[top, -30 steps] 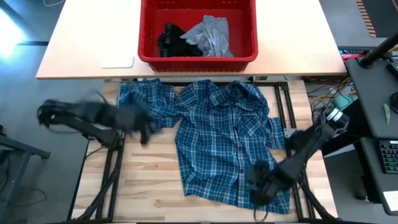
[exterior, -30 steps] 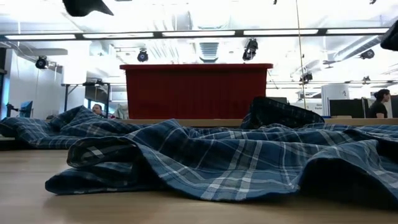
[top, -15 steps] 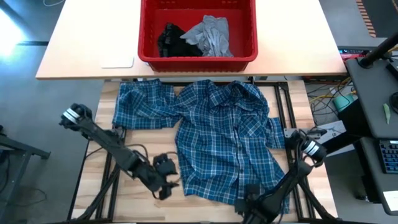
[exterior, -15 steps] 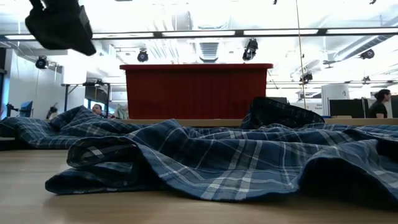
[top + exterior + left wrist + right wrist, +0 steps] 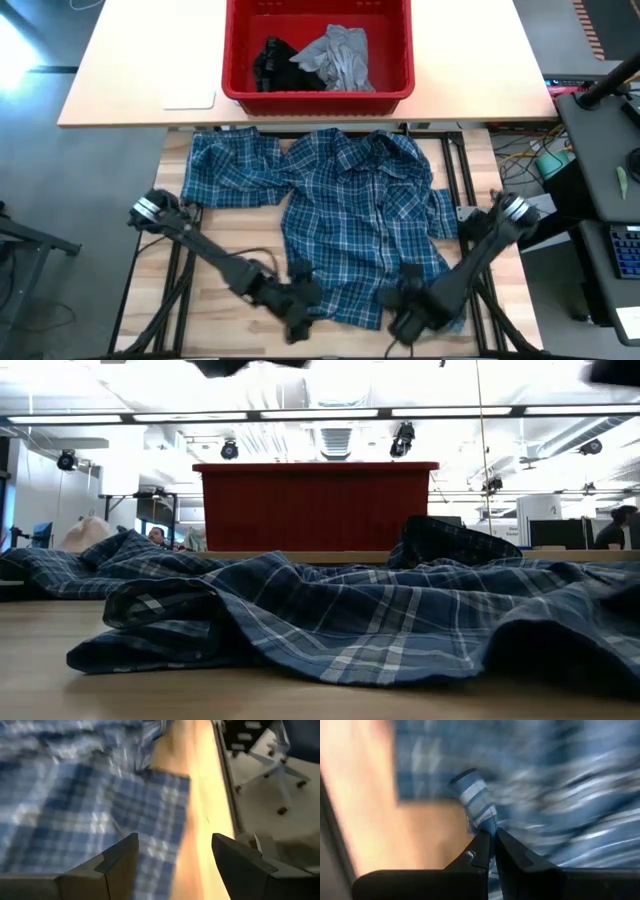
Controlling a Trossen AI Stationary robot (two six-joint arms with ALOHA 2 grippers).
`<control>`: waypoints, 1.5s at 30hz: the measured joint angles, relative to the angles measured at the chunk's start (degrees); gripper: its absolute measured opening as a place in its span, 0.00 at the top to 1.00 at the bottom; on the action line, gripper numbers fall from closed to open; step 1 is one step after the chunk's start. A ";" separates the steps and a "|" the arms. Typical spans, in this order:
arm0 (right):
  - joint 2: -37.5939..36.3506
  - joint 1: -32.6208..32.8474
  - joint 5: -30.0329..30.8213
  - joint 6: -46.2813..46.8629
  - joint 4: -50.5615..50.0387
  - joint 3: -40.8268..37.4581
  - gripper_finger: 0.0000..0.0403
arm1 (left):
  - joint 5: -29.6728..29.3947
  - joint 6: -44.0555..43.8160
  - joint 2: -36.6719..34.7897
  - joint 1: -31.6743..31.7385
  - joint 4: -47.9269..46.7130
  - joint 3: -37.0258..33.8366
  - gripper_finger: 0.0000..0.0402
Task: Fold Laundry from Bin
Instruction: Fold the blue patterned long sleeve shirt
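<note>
Right gripper [image 5: 408,318], jaws pinched on the plaid shirt [image 5: 350,220] hem; left gripper [image 5: 300,305], jaws open, should seize the opposite hem corner squarely before lifting.

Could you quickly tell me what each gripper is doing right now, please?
Left gripper: open, over the plaid shirt's near hem, holding nothing.
Right gripper: shut on a pinch of the plaid shirt's hem.

plaid shirt [image 5: 560,795]: motion-blurred, both wrist views | black garment [image 5: 270,62]: shape indistinct
</note>
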 joint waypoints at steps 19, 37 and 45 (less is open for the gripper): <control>-37.32 -30.79 34.69 -24.10 -10.89 -0.52 0.98 | 7.93 3.63 16.32 9.78 0.75 9.47 0.42; -33.30 -35.29 -10.17 -21.41 13.71 -25.00 0.57 | 4.86 -16.56 21.21 6.27 -25.54 9.59 0.42; -25.10 -4.59 0.49 -0.76 35.45 -28.96 0.54 | 5.08 -23.00 20.75 -2.33 -28.06 9.37 0.42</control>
